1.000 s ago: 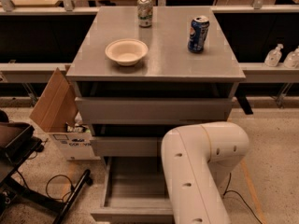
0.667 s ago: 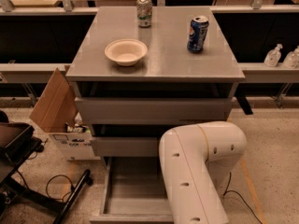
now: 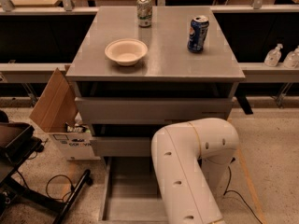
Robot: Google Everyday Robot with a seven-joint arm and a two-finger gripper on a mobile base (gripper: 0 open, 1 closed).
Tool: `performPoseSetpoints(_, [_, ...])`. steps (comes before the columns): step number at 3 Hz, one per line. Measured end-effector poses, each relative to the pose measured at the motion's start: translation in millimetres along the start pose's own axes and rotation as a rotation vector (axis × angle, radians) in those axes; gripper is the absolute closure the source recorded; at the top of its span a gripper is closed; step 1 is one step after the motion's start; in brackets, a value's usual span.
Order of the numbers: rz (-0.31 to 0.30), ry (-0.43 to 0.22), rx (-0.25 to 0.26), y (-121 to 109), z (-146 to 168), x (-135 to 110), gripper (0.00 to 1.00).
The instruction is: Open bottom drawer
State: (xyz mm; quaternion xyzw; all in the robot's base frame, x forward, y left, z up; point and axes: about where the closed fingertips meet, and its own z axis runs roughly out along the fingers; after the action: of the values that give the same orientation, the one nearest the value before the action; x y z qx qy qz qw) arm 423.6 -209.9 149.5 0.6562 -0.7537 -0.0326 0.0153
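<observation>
The grey cabinet (image 3: 156, 55) stands in the middle of the camera view with three drawers below its top. The bottom drawer (image 3: 128, 195) is pulled out toward me, and its shallow plain grey inside shows at the lower middle. The top drawer front (image 3: 149, 110) and the middle drawer front (image 3: 119, 146) above it are closed. My white arm (image 3: 187, 171) reaches down over the right side of the open drawer. My gripper is hidden below the arm and out of the frame's bottom edge.
On the cabinet top stand a white bowl (image 3: 125, 51), a green-and-white can (image 3: 144, 11) and a blue can (image 3: 198, 33). An open cardboard box (image 3: 58, 115) sits at the cabinet's left. A black stand and cables (image 3: 42, 190) lie at the lower left. Bottles (image 3: 280, 56) stand on the right shelf.
The bottom drawer has slid a little farther out toward me. My arm has shifted slightly to the left and toward me with it.
</observation>
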Motion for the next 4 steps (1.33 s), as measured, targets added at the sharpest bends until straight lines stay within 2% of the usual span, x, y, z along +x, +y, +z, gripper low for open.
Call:
performPoseSetpoints(1, [-0.047,0.024,-0.015,15,-4,7,1.00])
performPoseSetpoints(3, [-0.045,0.030,-0.016,13,-4,7,1.00])
performPoseSetpoints(4, [-0.028,0.039,0.018,7,-37,18,1.00])
